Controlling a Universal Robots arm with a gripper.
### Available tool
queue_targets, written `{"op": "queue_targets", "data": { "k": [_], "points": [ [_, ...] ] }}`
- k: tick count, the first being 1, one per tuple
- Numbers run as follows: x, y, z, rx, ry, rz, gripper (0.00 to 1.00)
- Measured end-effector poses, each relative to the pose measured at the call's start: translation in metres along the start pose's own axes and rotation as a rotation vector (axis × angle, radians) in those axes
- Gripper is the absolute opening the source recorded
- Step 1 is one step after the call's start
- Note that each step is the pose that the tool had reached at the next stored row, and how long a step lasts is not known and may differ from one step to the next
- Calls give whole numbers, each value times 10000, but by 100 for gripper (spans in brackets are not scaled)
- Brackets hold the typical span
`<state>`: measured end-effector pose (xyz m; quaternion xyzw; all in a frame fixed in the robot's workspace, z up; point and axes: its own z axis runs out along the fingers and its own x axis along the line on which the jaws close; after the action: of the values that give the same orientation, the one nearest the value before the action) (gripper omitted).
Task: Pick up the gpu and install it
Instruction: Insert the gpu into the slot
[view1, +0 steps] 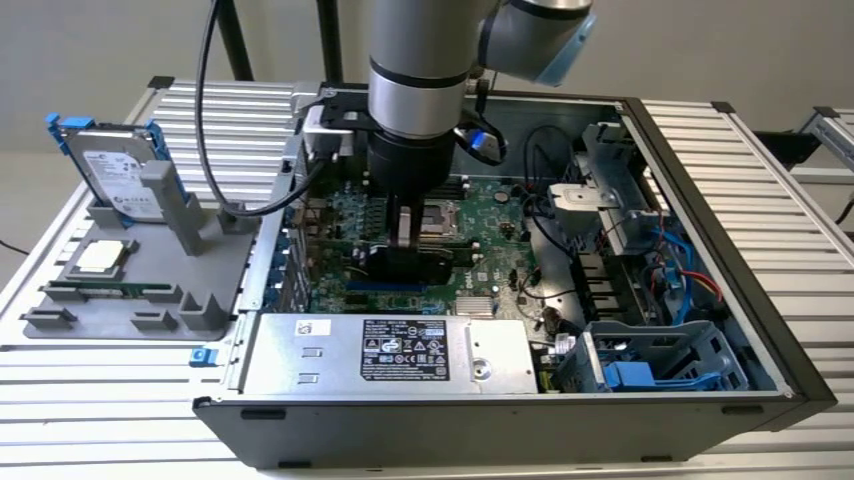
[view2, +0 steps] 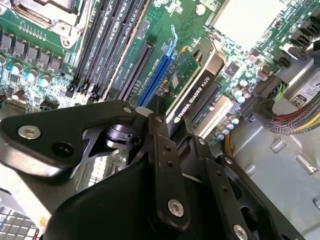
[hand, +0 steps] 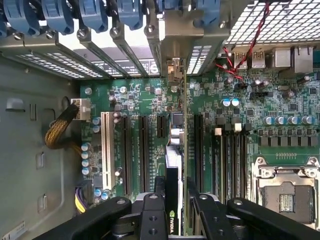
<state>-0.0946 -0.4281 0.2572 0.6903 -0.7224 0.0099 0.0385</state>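
Exterior view: arm reaches down into open case (view1: 747, 330) on slatted worktop (view1: 107, 400); tool (view1: 407, 240) low over motherboard (view1: 494, 260), gpu (view1: 400, 262) dark beneath it. Drive (view1: 114, 175) and memory stick (view1: 107, 290) sit in grey holder at exterior view's left.

Second wrist view: tool (view2: 167, 125) clenched on gpu (view2: 192, 87), card edge-on beside blue slot (view2: 157, 75); seating hard to judge, probably just entering.

First wrist view: fingers (hand: 150, 212) clamp gpu (hand: 172, 175), bracket end toward rear slot covers (hand: 115, 45).
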Motion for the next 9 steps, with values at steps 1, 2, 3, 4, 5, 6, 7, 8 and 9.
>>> {"op": "queue_targets", "data": {
  "k": [1,2,3,4,5,6,7,8,9],
  "points": [
    [-1,3,8,2,-5,1,0],
    [-2,6,17,3,-17,1,0],
    [-2,10,23,4,-31,0,0],
    [-5,15,29,7,-44,-2,0],
    [-7,19,32,7,-52,-3,0],
    [-9,23,36,7,-58,-3,0],
    [-10,24,38,6,-63,-3,0],
    [-9,24,39,5,-65,-3,0],
    [-10,24,42,6,-69,-3,0]
  ]
}}
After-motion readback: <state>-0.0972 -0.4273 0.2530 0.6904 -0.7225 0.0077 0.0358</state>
